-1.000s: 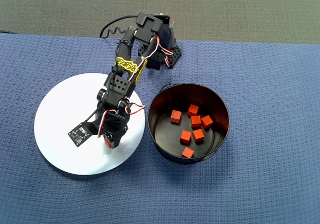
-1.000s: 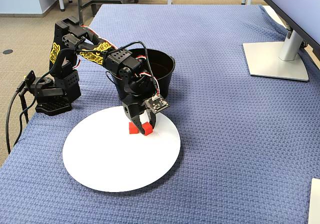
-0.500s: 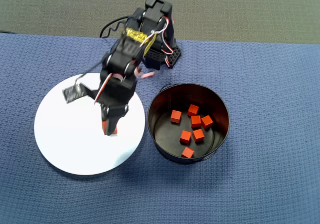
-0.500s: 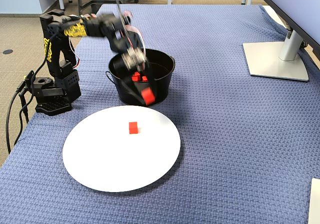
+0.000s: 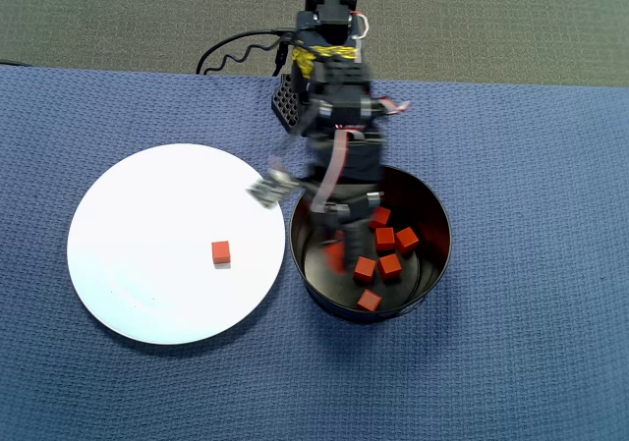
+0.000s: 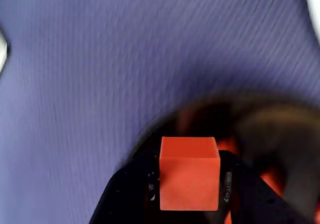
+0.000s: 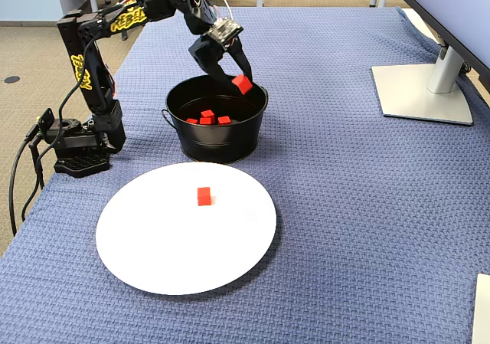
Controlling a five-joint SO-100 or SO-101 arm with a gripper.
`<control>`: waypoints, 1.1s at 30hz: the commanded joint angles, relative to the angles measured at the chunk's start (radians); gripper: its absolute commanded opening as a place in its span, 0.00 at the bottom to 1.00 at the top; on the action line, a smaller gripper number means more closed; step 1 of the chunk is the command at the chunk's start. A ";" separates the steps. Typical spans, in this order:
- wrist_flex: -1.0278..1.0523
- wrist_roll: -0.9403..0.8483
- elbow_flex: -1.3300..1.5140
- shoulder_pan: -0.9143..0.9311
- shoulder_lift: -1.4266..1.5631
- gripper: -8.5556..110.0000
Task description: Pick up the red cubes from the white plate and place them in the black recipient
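Nine small matte red-orange cubes in all — one on the large round glossy white plate [image 5: 118,294] at [image 5: 221,252], seven inside the round black cylindrical pot [image 5: 432,264], one held at [image 7: 242,83].

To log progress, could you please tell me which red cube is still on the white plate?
The lone cube on the plate; another is held in the jaws, the rest sit in the black pot.

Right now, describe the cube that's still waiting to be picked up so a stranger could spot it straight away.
Find the white plate on the blue cloth, in front of the black pot in the fixed view. The cube lies alone on the plate, toward the side nearest the pot. Every other red cube is either down inside the pot or held in the jaws above it.
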 commanded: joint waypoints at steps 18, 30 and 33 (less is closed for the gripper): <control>0.069 -0.158 -0.057 0.627 -0.025 0.33; 0.044 0.051 -0.078 0.985 -0.296 0.27; 0.048 0.072 -0.078 0.982 -0.336 0.28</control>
